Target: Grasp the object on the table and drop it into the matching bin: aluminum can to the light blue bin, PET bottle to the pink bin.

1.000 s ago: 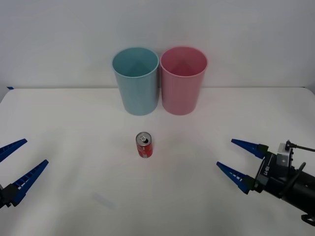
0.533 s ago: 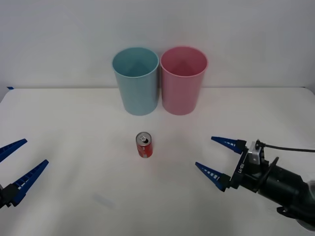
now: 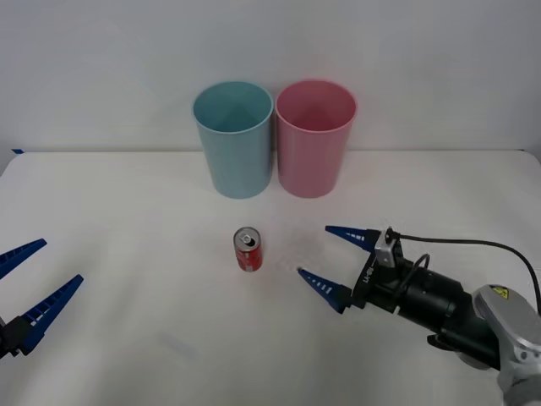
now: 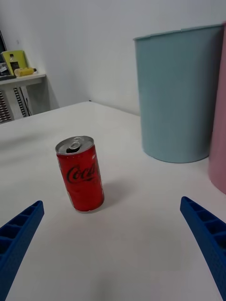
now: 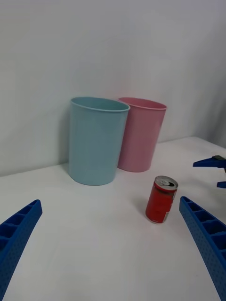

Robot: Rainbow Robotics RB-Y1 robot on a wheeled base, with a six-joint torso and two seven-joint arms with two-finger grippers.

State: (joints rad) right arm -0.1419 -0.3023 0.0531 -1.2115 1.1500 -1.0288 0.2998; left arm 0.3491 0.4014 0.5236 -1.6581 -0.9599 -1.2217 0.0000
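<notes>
A small red aluminum can (image 3: 248, 250) (image 4: 80, 174) (image 5: 161, 199) stands upright on the white table (image 3: 127, 211), in front of the two bins. The light blue bin (image 3: 233, 139) (image 4: 179, 94) (image 5: 97, 140) stands at the back, with the pink bin (image 3: 314, 138) (image 4: 219, 146) (image 5: 140, 133) touching its right side. My right gripper (image 3: 332, 259) (image 4: 113, 244) is open just right of the can, fingers pointing at it, a short gap away. My left gripper (image 3: 27, 283) (image 5: 110, 244) is open at the table's left edge, far from the can.
A plain white wall rises behind the bins. In the right wrist view a side table (image 4: 21, 80) with a yellow item stands far off. A black cable (image 3: 473, 244) runs along my right arm.
My right gripper has moved left across the table toward the can, from the right edge to just beside it. The left gripper and the can have not moved.
</notes>
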